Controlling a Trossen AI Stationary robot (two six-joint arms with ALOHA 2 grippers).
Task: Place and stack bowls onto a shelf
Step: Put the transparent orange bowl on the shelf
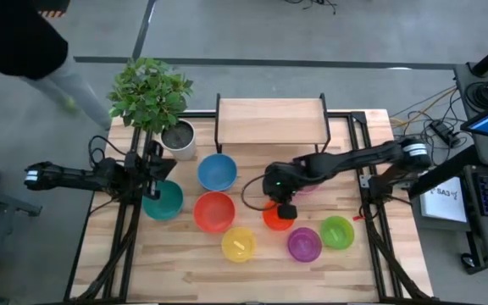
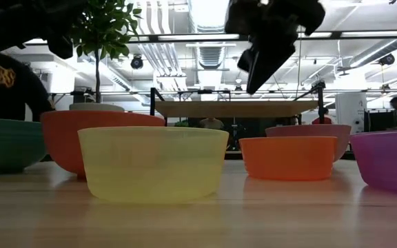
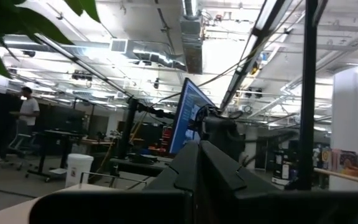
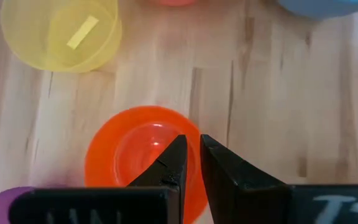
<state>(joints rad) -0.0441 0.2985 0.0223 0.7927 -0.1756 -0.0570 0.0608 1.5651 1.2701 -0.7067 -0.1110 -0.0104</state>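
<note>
You can count eight bowls on the slatted worktop (image 1: 185,263); the shelf (image 1: 271,121) at its back edge carries none. Your right pincer (image 4: 190,163) hovers nearly closed, empty, above the orange bowl (image 4: 126,155). The left pincer (image 1: 155,174) waits by the teal bowl (image 1: 166,203); it is closed.

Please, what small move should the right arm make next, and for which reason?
Probably it should open its fingers and descend onto the rim of the orange bowl. The right gripper hangs above this bowl with its fingers almost together and holds nothing, and the shelf carries no bowl yet. The left gripper waits beside the teal bowl.
</note>
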